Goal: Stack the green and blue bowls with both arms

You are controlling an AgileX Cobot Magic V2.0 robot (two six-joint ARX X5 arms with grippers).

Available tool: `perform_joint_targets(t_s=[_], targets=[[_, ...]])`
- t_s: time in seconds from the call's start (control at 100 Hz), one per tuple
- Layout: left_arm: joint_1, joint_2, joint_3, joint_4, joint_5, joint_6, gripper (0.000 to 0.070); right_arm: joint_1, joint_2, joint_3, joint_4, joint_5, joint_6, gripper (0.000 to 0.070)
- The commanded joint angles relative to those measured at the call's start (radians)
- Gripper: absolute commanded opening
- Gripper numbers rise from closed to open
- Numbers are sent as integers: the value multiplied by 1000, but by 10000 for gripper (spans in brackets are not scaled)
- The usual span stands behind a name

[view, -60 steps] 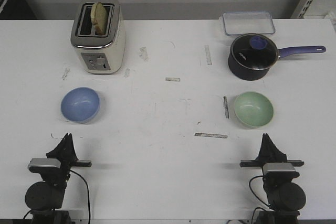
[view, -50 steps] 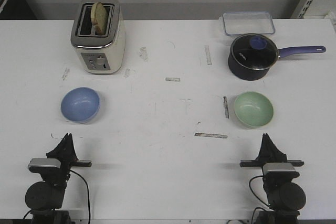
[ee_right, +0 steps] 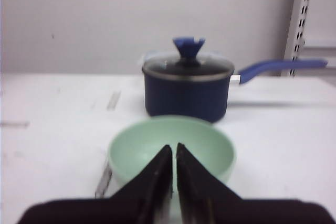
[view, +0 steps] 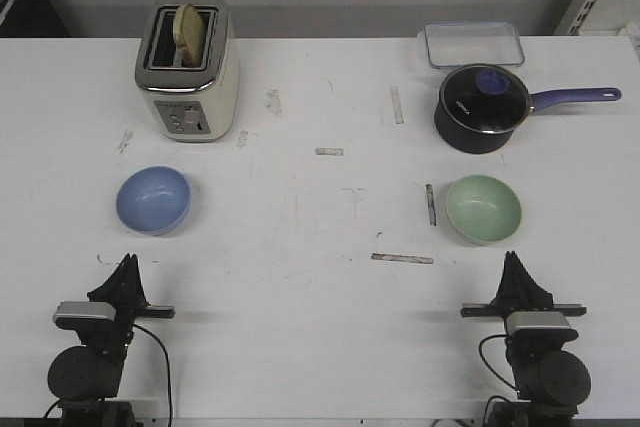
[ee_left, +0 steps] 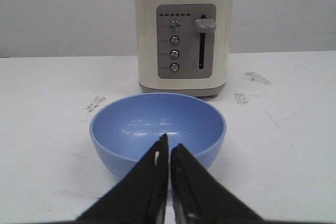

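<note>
The blue bowl [view: 152, 199] rests upright on the white table at the left; the left wrist view shows it [ee_left: 157, 124] empty, just beyond my left gripper [ee_left: 169, 148]. That left gripper [view: 128, 265] sits shut near the front edge, holding nothing. The green bowl [view: 483, 208] stands at the right, seen empty in the right wrist view [ee_right: 173, 142]. My right gripper [view: 512, 261] [ee_right: 174, 149] is shut and empty, a short way in front of the green bowl. The two bowls are far apart.
A cream toaster [view: 187, 67] with bread in it stands behind the blue bowl. A navy lidded saucepan [view: 482, 107] with its long handle pointing right sits behind the green bowl, and a clear lidded container [view: 472, 45] lies beyond it. Tape marks [view: 402, 258] dot the table's middle.
The right arm has shifted slightly to the right and up. The bowls and the left arm have not moved.
</note>
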Motion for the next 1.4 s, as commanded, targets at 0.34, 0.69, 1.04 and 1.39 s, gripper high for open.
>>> perform_joint_targets(t_s=[0.34,0.69,1.04,1.39], targets=[[0,-2,-21,15,0,-2,1,0,210,248,-128,-1,-3,2],[0,-2,-21,15,0,-2,1,0,550,479,-315,-1,6,2],[0,-2,-21,15,0,-2,1,0,848,721,-572,-2,74,2],[0,-2,-21,15,0,-2,1,-76,1112,977,-769,-30,243,26]])
